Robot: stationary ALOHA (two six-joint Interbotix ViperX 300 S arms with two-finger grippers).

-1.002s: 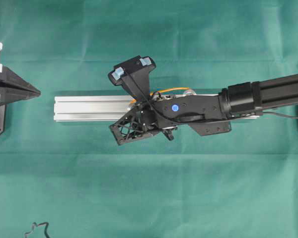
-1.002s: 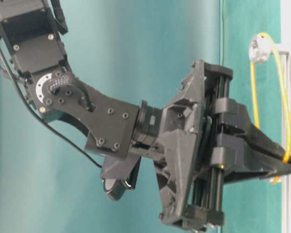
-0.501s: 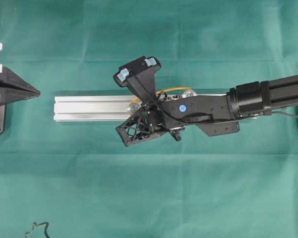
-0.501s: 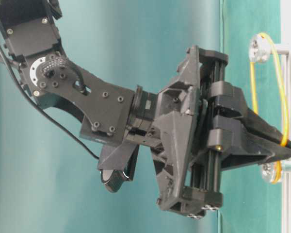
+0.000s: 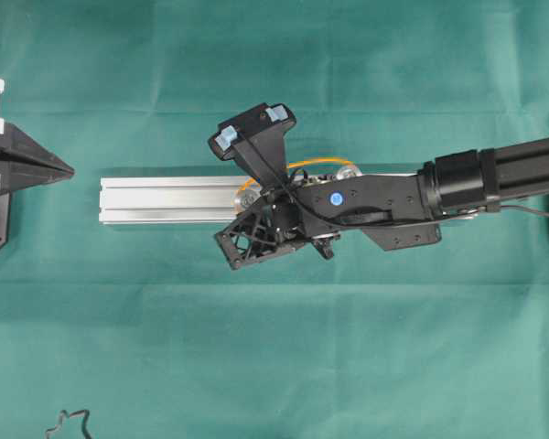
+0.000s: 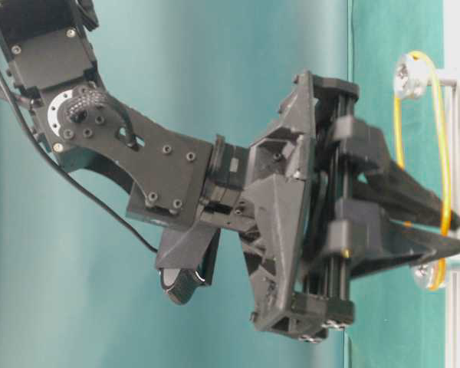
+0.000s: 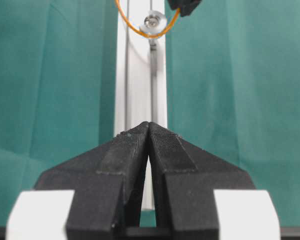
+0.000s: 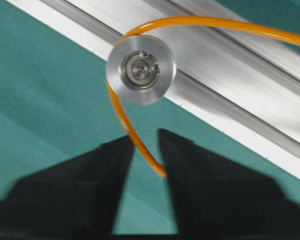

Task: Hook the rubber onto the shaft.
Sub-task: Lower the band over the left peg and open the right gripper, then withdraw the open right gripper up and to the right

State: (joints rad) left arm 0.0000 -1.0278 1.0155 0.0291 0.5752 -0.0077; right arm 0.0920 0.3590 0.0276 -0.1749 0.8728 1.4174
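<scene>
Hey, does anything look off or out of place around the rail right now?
Mostly no. The rubber loops around the silver shaft disc on the rail, running between the right gripper's parted fingers. The one stray item is a small dark wiry squiggle lying alone on the cloth at the overhead view's bottom left edge.

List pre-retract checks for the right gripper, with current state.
1. rubber band looped round the near shaft: ok.
2. Band round the far shaft: ok, table-level view shows it over the top.
3. right gripper released: ok, jaws apart.
4. Band free of the fingers: cannot tell; it runs between them and vanishes behind one.
5. left gripper out of the way: ok, shut, at the aluminium rail's other end.
</scene>
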